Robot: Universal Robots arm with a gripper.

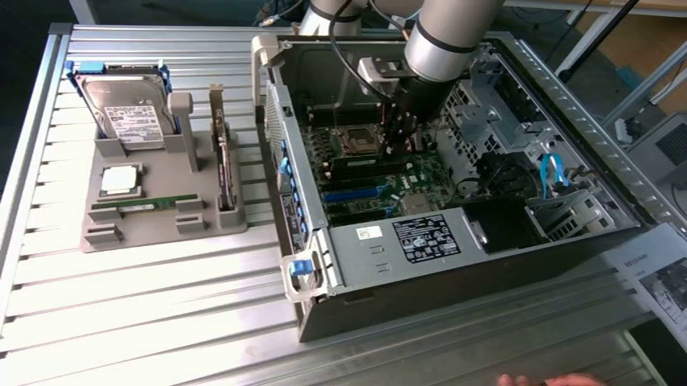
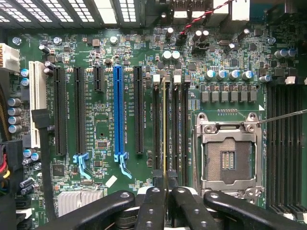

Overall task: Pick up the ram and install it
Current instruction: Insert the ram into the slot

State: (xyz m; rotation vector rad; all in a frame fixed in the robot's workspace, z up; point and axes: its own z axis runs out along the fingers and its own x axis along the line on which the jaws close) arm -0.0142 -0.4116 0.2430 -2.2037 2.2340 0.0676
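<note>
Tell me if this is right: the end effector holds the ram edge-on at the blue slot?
Not quite. The wrist view shows the end effector holding the ram edge-on at the black memory slots beside the processor socket, not at the blue slot.

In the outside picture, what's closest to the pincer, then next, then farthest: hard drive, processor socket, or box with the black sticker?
From the pincer:
1. Processor socket, beside it on the board.
2. Box with the black sticker, lower in the picture, inside the case.
3. Hard drive, outside on the grey stand.
</note>
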